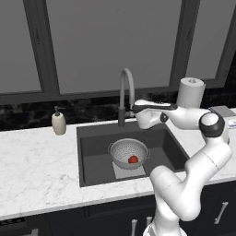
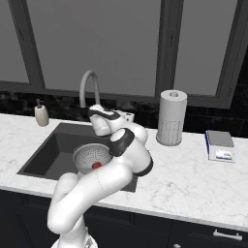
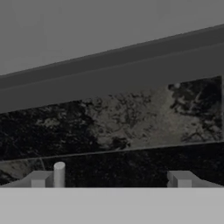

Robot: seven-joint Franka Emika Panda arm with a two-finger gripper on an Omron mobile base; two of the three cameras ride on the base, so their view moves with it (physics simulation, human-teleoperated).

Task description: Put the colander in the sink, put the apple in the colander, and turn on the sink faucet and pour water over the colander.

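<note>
Apple [image 1: 133,159] in colander [image 1: 129,151], faucet [image 1: 125,94] next: gripper [image 3: 111,178] wide apart (holding nothing), nudge the handle gently, spout over colander.

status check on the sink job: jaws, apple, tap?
Gripper open, empty, by the faucet. Apple in colander, in sink. No water seen. Nothing blocking.

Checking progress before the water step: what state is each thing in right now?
colander: upright in the sink, on the pale square.
apple: inside the colander.
sink faucet: no water seen running.
gripper: open, empty, at the faucet's base, facing the dark backsplash.
paper towel roll: upright on the counter.
soap dispenser: upright, left of the sink.
</note>
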